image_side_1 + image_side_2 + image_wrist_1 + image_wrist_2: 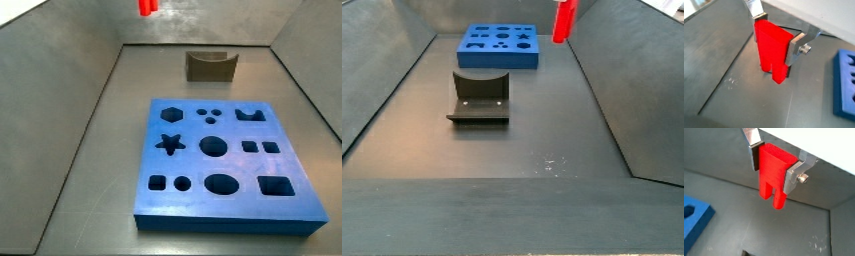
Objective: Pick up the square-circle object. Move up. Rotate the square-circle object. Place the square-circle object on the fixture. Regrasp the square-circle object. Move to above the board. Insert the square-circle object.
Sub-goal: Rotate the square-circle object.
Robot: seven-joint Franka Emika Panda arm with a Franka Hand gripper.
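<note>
Square-circle object (771, 49) clamped between gripper (775, 167) jaws, prongs down, high off floor, at 12 o'clock edge in side view. Pick-up and lift judged done. Fixture (210, 66) empty, board (222, 165) holes unfilled: rotate, place, regrasp, insert remain.

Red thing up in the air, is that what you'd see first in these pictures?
Yes: the bright red block stands out, pinched between the gripper fingers and hanging prongs down, off the grey floor. Next comes the big blue board full of shaped holes, lying flat on the floor. The small dark fixture sits on the floor apart from the board.
</note>
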